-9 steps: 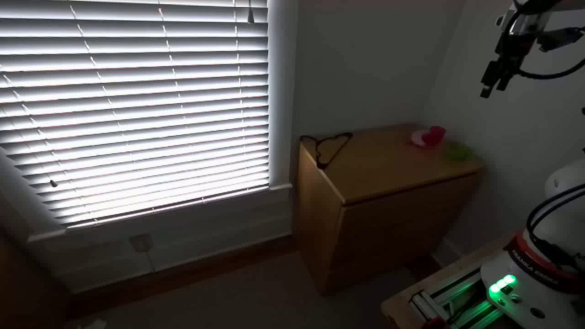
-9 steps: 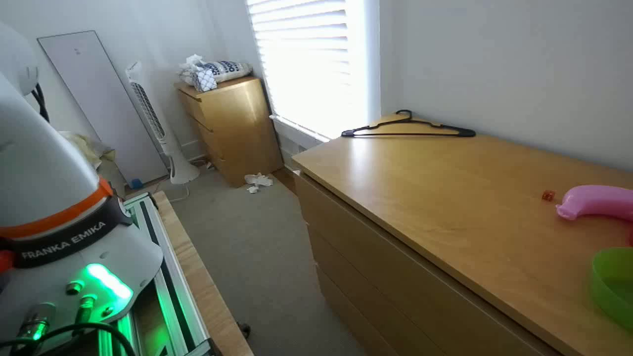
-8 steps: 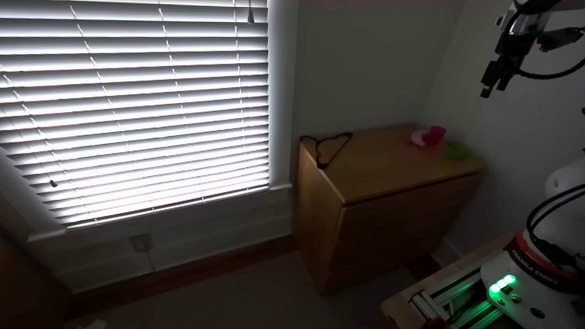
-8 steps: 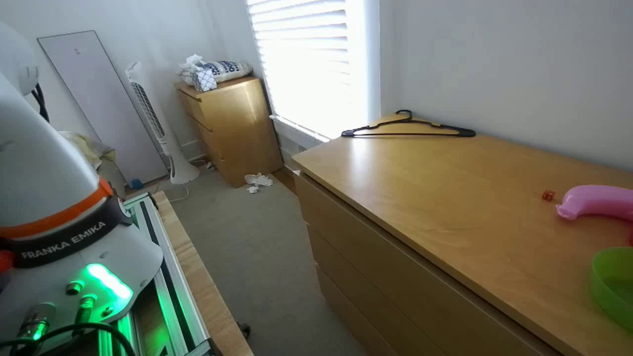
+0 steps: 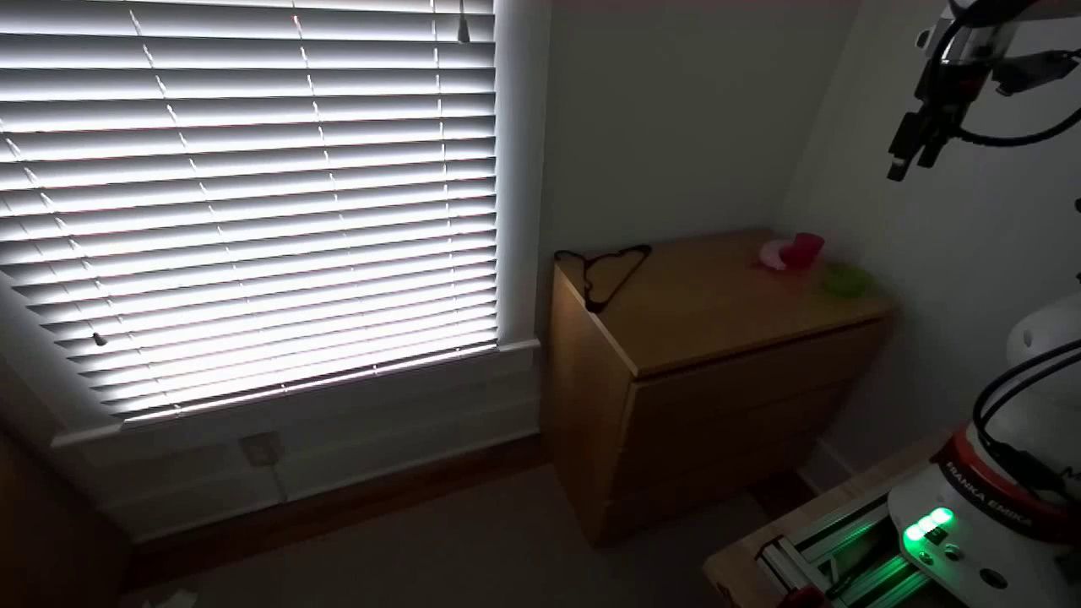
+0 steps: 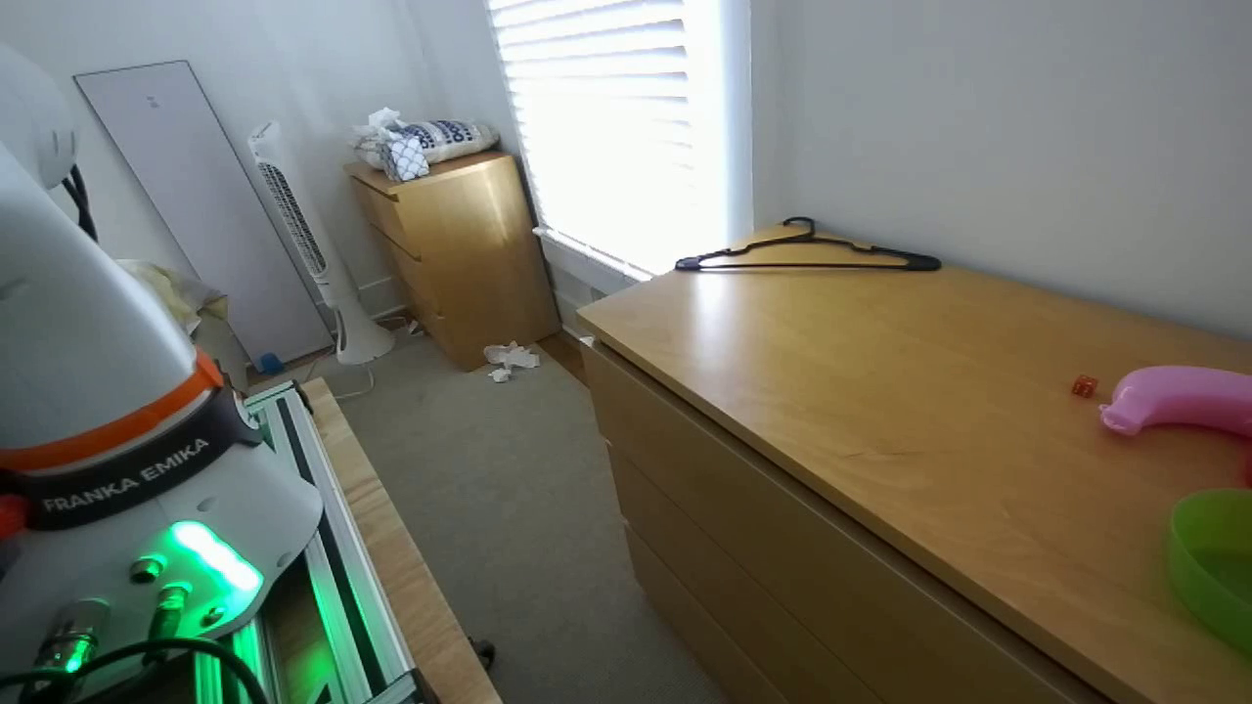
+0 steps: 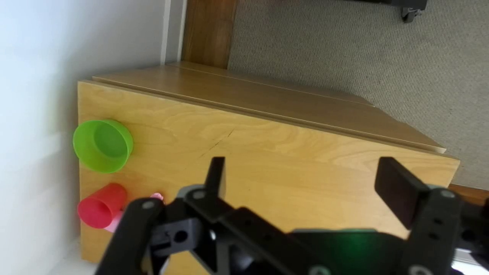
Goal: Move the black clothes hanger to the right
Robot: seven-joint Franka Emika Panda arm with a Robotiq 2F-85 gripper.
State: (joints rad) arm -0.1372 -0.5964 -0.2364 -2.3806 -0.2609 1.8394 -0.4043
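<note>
Far toward eight o'clock from the pincer (image 5: pixel 914 167) in an exterior view, the black clothes hanger (image 5: pixel 625 279) reaches the dresser edge (image 5: pixel 616 348). From it in an exterior view, wood (image 6: pixel 880 372) stretches toward four o'clock. In the wrist view, jaws gape.

White arm (image 6: pixel 88 313), orange band (image 6: pixel 137 422), black cables (image 6: pixel 186 643), black tool (image 7: pixel 301 172).

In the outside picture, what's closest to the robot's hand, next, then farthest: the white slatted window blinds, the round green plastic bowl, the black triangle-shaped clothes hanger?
From the hand, in an exterior view:
1. Green bowl: right end of the brown wooden dresser.
2. Black hanger: dresser's left end.
3. White blinds: left of the dresser.
</note>
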